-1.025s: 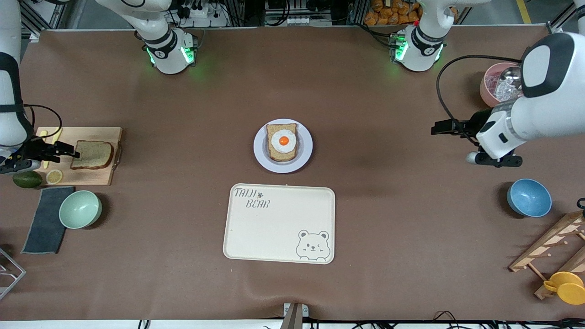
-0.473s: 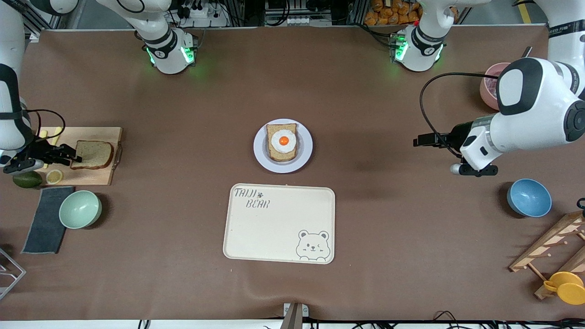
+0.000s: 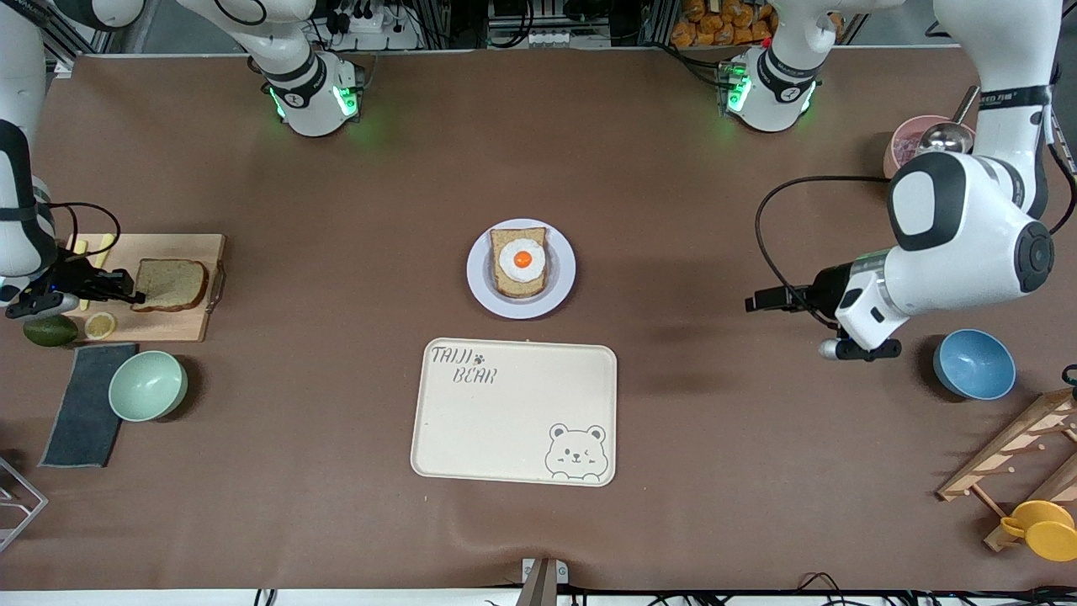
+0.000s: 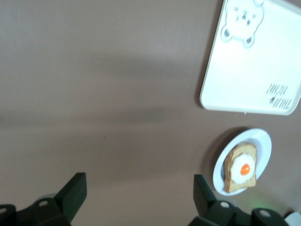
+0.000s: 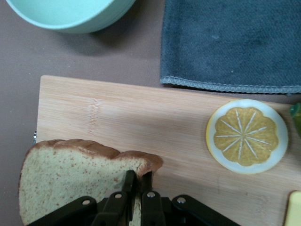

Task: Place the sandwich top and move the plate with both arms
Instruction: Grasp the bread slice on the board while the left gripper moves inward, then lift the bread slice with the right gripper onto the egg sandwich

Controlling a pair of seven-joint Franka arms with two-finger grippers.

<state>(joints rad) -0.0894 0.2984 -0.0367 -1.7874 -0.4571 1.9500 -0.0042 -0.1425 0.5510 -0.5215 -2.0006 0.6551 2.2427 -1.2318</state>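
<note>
The sandwich top (image 3: 172,284), a bare brown bread slice, lies on a wooden cutting board (image 3: 181,324) at the right arm's end of the table. My right gripper (image 3: 132,295) is shut on the slice's crust edge; the right wrist view shows the gripper (image 5: 139,181) pinching the slice (image 5: 70,179). The pale plate (image 3: 480,286) at mid table holds a bread slice with a fried egg (image 3: 522,261). My left gripper (image 3: 751,302) is open and empty over bare table toward the left arm's end. The left wrist view shows the gripper (image 4: 138,197) and the plate (image 4: 265,141).
A cream bear-print tray (image 3: 513,412) lies nearer the camera than the plate. By the board are a lemon slice (image 3: 99,325), an avocado (image 3: 49,330), a grey cloth (image 3: 84,404) and a green bowl (image 3: 148,385). A blue bowl (image 3: 973,364) and a pink bowl (image 3: 904,147) stand at the left arm's end.
My left gripper has swung over the table toward the plate and the tray side. My right gripper has settled onto the slice's edge and closed on it.
</note>
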